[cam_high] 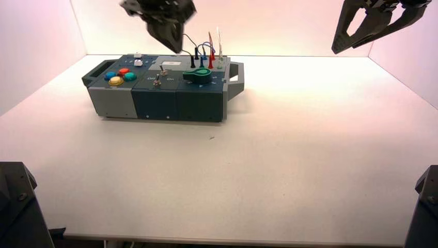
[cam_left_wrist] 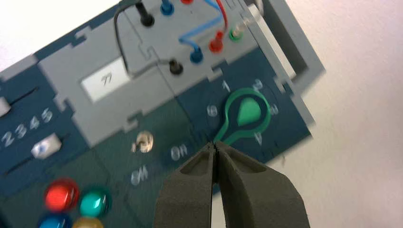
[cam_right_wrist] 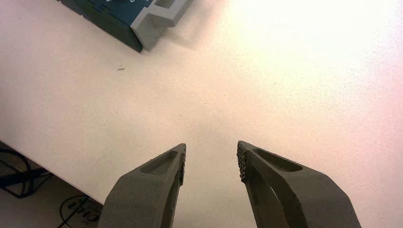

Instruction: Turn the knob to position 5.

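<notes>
- My left jaws (cam_left_wrist: 215,145) are closed with nothing between them, and hang above the box (cam_high: 155,103).
- The green knob (cam_high: 199,76) sits on top of the box, in the right-hand section near the front, its pointed tab towards the metal toggle switches (cam_high: 157,81).
- Coloured wires (cam_high: 206,48) stand in sockets just behind the knob.
- My right jaws (cam_right_wrist: 211,154) are open and empty, parked over the table (cam_high: 310,155), well apart from the box on its right.
</notes>
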`<state>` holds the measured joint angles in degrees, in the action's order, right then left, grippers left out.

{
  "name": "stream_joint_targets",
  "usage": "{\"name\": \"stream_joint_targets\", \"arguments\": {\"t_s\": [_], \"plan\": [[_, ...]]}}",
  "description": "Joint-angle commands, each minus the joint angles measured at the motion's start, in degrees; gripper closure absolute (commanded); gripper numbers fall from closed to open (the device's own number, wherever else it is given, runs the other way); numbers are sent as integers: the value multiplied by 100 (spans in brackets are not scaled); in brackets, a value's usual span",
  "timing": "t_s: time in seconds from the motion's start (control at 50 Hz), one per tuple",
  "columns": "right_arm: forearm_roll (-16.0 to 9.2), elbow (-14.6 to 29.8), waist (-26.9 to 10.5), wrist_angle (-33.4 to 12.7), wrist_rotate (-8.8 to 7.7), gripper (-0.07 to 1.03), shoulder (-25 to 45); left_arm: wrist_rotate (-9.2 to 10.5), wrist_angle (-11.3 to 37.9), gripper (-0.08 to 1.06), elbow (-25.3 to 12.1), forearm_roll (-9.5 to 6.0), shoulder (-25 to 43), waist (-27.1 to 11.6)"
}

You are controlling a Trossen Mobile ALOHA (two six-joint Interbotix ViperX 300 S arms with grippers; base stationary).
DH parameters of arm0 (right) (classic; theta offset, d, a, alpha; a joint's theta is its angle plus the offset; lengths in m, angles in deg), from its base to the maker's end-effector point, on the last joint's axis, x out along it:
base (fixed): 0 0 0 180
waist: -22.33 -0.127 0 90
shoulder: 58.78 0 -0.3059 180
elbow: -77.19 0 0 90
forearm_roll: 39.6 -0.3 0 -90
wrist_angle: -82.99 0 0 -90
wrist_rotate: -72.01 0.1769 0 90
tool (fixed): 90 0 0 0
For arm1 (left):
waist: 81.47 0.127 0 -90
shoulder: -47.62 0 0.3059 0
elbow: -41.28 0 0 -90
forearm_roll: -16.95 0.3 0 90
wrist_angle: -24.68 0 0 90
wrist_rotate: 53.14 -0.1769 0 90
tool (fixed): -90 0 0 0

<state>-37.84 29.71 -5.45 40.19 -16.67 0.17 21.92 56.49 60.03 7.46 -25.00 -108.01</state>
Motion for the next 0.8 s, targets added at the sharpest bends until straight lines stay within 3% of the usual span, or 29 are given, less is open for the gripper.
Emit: {"name": "stream_joint_targets", "arguments": {"t_s": [0.02,0.3,0.8], "plan": [[-9,70,-35,35,0,39,-18,53,-62,101,-413,-18,211,35],[-9,70,-35,35,0,39,-18,88,246,101,-870,0,765,26],[-9,62,-35,35,0,39,-18,62,527,101,-756,44,870,35]]}}
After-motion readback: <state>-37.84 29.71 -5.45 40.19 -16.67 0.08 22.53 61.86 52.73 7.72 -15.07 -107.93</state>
